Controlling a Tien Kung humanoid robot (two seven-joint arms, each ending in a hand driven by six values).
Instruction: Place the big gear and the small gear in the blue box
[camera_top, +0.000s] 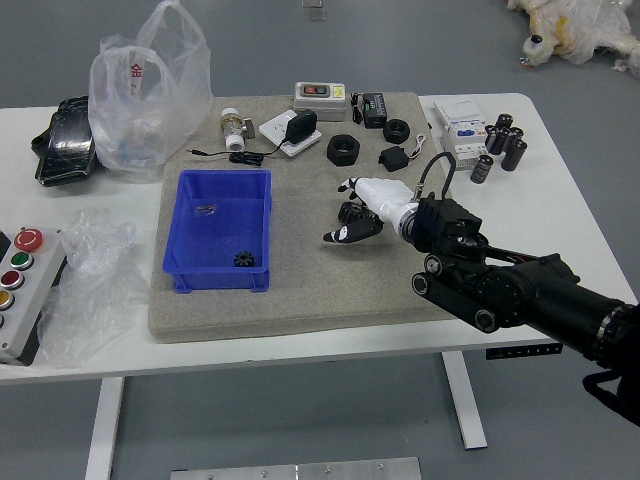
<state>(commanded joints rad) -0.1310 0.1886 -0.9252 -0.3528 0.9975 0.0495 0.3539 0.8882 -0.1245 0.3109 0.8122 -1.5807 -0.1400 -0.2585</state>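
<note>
1. Big gear (352, 211) on the grey-brown mat (320, 280), between the spread thumb and fingers of the right hand (388, 200). Partly hidden; touching or just apart, impossible to tell.
2. Right hand open, palm side turned toward the gear, white over the back and black at the fingertips. Reaching in from the right, above the mat's right half.
3. Just beyond the hand, on the mat: a black block (394, 158), with one thick black ring (343, 150) to its left and another (397, 131) behind.
4. Left of the hand, well apart: the blue box (217, 278), on the mat. Inside, near the front right corner, the small gear (244, 258), black and toothed. Farther back, a small shiny piece (205, 210), too small to make out.
5. Along the mat's far edge: a pale device (320, 98) and a black adapter (374, 110).
6. Off the mat, on the white table (230, 357): to the right, black cylinders (515, 153) beside a white box (462, 125); at far left, a button panel (28, 295).
</note>
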